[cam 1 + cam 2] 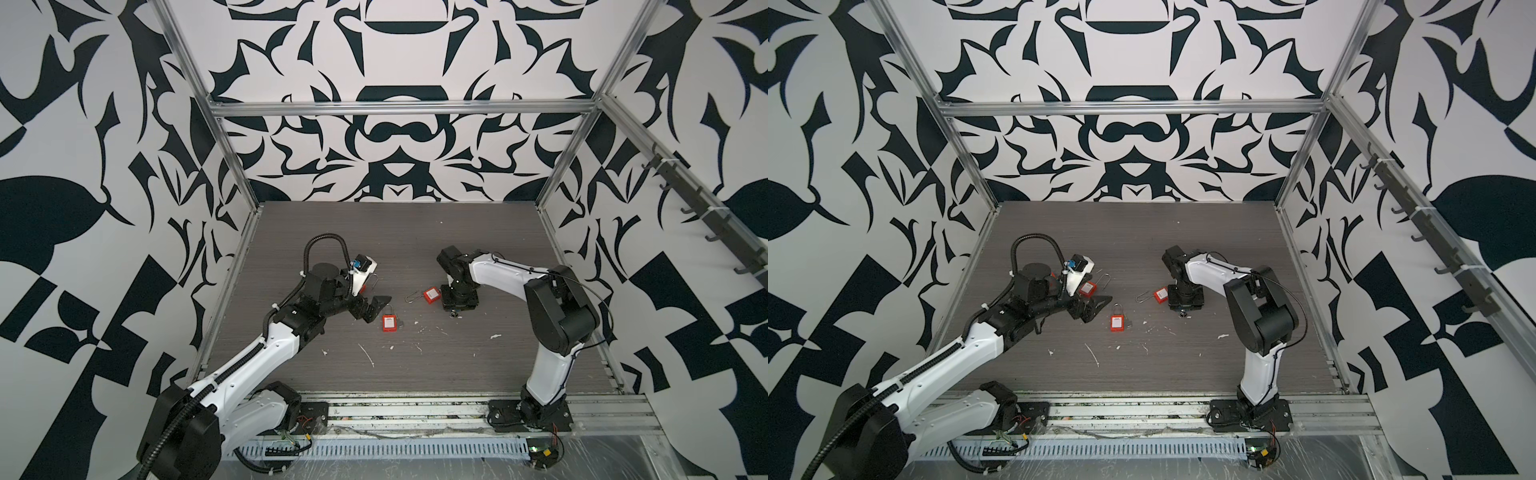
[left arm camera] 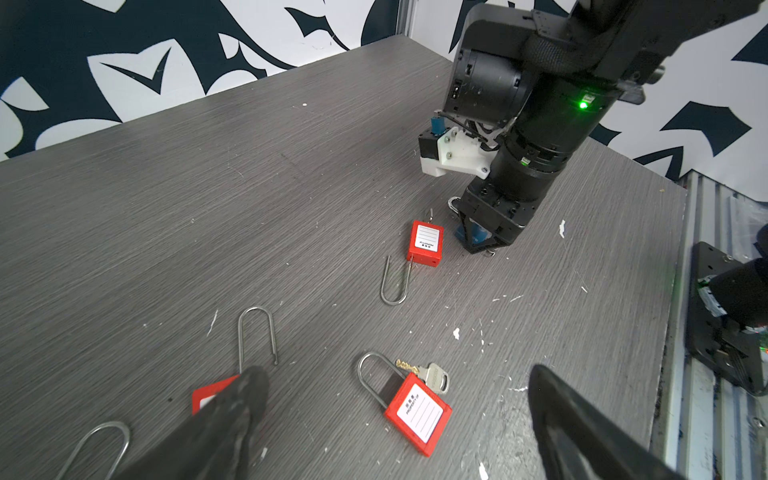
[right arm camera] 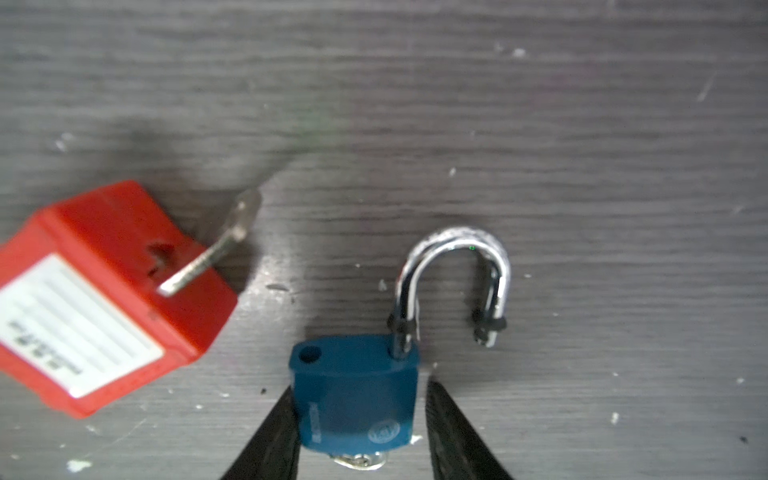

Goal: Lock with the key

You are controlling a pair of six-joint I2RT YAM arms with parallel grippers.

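One key (image 3: 216,249) in red padlock (image 3: 104,291)

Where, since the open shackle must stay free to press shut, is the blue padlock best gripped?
Grip the blue padlock across its two narrow sides, coming from above at the end opposite its shackle. It lies face up, shackle swung open, so that leaves the shackle clear. The right pincer straddles it this way.
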